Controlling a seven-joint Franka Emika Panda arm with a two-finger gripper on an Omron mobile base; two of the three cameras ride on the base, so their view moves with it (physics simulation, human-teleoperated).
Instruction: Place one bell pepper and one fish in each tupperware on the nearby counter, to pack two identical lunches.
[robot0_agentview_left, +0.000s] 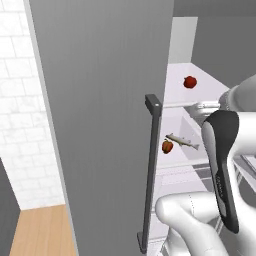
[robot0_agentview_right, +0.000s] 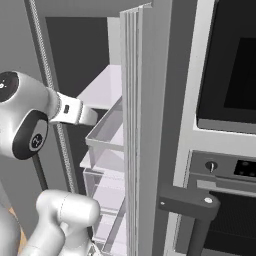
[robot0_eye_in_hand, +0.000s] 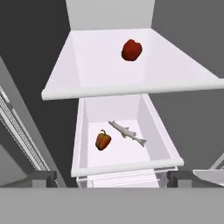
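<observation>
Inside the open fridge, 1 red bell pepper (robot0_eye_in_hand: 131, 50) sits toward the back of the upper white shelf (robot0_eye_in_hand: 87, 70). Below it, in the white drawer (robot0_eye_in_hand: 83, 135), a second, orange-red bell pepper (robot0_eye_in_hand: 103, 141) lies just beside a silvery fish (robot0_eye_in_hand: 127, 133), the 2 apart. The claw (robot0_eye_in_hand: 112, 178) hangs in front of the drawer, its dark fingertips (robot0_eye_in_hand: 37, 178) spread wide and holding nothing. The grey fridge door (robot0_agentview_left: 105, 120) stands open at the left.

A kitchen: an open fridge (robot0_agentview_left: 100, 125) with white shelves (robot0_eye_in_hand: 131, 89) stands beside a built-in oven (robot0_agentview_right: 225, 170).
</observation>
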